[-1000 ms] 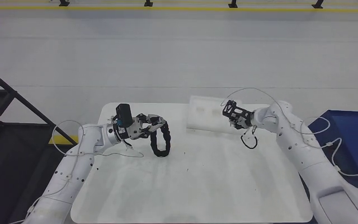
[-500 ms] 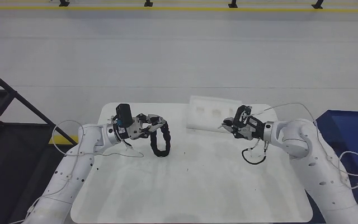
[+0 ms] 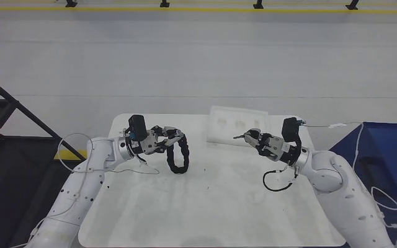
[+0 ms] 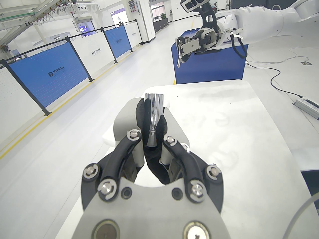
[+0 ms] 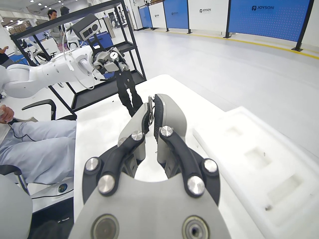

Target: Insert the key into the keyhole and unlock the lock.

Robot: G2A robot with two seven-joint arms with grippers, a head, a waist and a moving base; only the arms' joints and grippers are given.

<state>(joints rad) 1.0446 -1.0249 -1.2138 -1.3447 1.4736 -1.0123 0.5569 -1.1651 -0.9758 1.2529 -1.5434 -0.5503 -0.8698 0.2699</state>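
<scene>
On the left half of the bench [image 3: 205, 211], the left end effector [image 4: 152, 115] is clamped on the cable lock [image 4: 154, 108]. Its chrome cylinder is pinched between both fingers and held clear of the surface. The black cable loop [image 3: 180, 158] hangs from the cylinder toward the bench top; can't tell whether its lowest bend touches. In the right wrist view, the cylinder's round end face [image 5: 114, 55] is turned toward the other arm, but the slot is too small to make out. On the right half, the right end effector [image 5: 151, 105] is closed on the key [image 5: 150, 111], a thin metal piece seen edge-on between the pads. In the top view the blade sticks out past the fingertips, pointing across at the lock. The two end effectors face each other, both off the surface. Key and lock are well apart with bare bench between them, so the key is not inserted. A white foam tray [image 3: 239, 124] with three rectangular recesses lies at the bench's far edge, just beyond the right end effector.
</scene>
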